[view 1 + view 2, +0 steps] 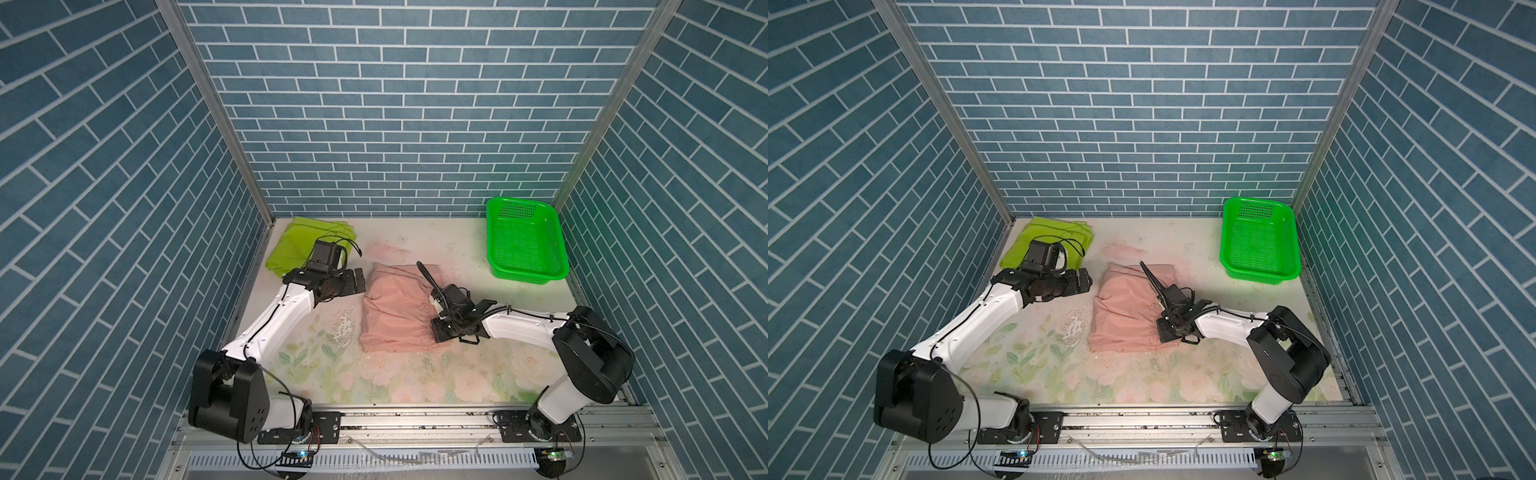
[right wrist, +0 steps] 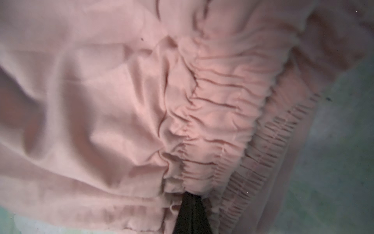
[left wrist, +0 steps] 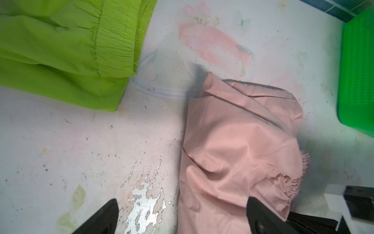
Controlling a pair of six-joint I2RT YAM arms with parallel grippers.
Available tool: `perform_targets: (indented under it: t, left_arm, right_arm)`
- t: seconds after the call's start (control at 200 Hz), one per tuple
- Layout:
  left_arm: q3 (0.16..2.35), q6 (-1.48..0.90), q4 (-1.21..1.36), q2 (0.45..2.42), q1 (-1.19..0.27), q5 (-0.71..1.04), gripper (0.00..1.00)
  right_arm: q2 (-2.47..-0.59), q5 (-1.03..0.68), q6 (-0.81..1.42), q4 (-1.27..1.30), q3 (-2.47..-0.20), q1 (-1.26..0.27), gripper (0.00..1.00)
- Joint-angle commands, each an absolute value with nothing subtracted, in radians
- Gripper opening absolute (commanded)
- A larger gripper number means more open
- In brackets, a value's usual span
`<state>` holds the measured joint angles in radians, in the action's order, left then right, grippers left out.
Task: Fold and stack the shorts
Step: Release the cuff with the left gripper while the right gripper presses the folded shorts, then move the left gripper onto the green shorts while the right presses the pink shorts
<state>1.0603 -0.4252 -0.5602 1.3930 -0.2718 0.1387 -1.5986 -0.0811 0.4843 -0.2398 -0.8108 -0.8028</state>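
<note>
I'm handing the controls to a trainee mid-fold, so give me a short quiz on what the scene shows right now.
1. Do the pink shorts lie on the lime-green shorts?
2. True or false: the left gripper grips the lime-green shorts.
3. The right gripper is shut on: A the lime-green shorts, B the pink shorts, C nothing.
Key: 1 no, they lie apart; 2 false, it is open; 3 B.
</note>
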Motion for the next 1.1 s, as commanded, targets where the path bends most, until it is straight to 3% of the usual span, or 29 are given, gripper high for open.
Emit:
perform_targets:
  t: [0.0,0.185,0.38,0.58,0.725,1.095]
  left_arm:
    - [1.148,-0.37,-0.571,1.432,-0.267,0.111,1.0]
    - [1.262,-0.339,-0.605,1.487,-0.227,0.088,1.0]
    - [1.295,-0.332,-0.576,1.489,-0.15,0.081,1.0]
    - [1.345,-0.303,-0.539,1.556,-0.067,0.009,1.0]
    - [1.476,-0.249,-0.575,1.703,-0.02,0.028,1.0]
    - [1.818,-0.204,-0.652,2.112,0.029,0.095,1.0]
  right_arm:
    - [-1.545,-0.03,0.53,-0.346,-0.764,-0.792,0.01]
    - [-1.423,-0.001,0.422,-0.426,-0.873,-0.793,0.09]
    - [-1.469,-0.078,0.376,-0.369,-0.999,-0.795,0.32]
    - [-1.678,-0.149,0.411,-0.232,-1.109,-0.807,0.33]
    - [-1.782,-0.133,0.447,-0.265,-1.105,-0.807,0.27]
    - [-1.651,0.001,0.524,-0.258,-0.838,-0.749,0.26]
